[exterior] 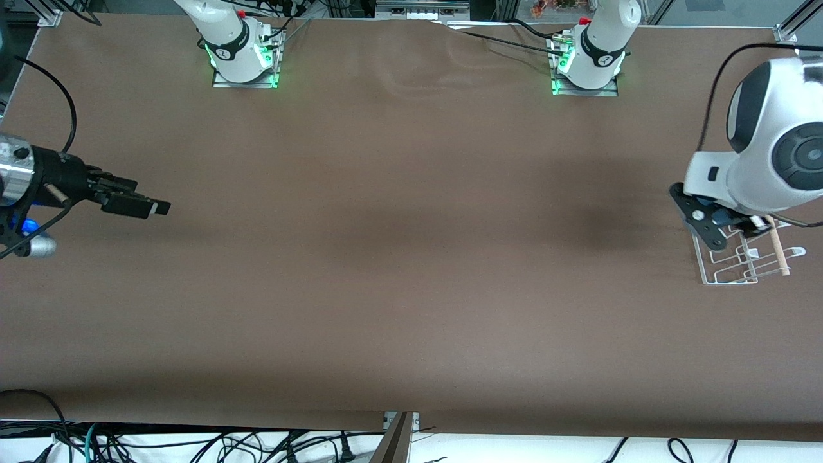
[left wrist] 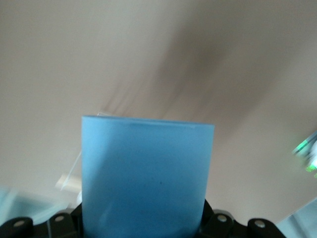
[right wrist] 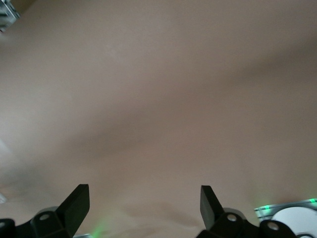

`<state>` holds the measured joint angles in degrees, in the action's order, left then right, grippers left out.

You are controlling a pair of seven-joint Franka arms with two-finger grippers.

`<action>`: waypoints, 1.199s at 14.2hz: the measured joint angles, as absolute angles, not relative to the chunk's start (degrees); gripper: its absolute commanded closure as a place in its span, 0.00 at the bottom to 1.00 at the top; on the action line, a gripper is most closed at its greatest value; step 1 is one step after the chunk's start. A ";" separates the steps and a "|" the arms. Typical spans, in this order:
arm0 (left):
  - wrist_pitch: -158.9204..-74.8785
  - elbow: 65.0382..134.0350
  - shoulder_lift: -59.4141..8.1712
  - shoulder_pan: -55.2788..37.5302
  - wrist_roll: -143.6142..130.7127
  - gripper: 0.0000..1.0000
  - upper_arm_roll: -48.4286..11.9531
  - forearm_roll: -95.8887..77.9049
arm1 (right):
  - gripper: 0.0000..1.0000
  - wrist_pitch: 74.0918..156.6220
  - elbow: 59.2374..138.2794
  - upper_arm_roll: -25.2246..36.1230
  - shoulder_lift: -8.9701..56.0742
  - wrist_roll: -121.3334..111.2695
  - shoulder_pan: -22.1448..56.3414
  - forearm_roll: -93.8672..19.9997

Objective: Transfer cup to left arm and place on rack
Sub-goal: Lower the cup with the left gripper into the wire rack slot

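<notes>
The rack, a white wire frame with a light wooden rod along one side, stands on the brown table at the left arm's end. Directly over it hangs the left gripper, mostly hidden in the front view under the bulky white wrist of the left arm, so that only a black finger and a sliver of blue show against the wires. In the left wrist view the cup fills the space between the black finger bases, a plain light-blue tumbler clamped in the left gripper, its flat end pointing away from the wrist and blurred table surface past it. Whether the cup touches the rack's prongs cannot be told from these views. At the right arm's end of the table, well apart from the rack and the cup, the right gripper is high above the bare tabletop, its black fingers pointing toward the middle of the table. The right wrist view shows the right gripper with its two fingers spread wide and nothing between them, only the brown surface beneath.
</notes>
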<state>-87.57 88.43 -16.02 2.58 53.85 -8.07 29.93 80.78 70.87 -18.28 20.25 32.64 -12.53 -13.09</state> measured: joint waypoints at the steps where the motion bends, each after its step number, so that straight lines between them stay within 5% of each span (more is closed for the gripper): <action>1: -87.59 88.44 -16.65 3.12 53.86 0.97 -8.06 34.70 | 0.01 81.15 74.26 -16.06 17.39 31.53 -10.59 -12.58; 6: -81.51 89.71 -22.81 4.11 51.29 1.00 -8.08 55.97 | 0.01 85.62 90.98 -3.42 3.68 19.33 -0.40 -4.44; 11: -83.14 97.77 -25.82 5.60 38.34 1.00 -8.07 67.59 | 0.01 86.98 93.17 7.42 2.07 6.99 7.41 1.31; 17: -84.48 109.68 -23.30 6.48 21.70 1.00 -9.34 73.15 | 0.01 86.44 93.17 5.64 2.05 1.16 4.11 1.31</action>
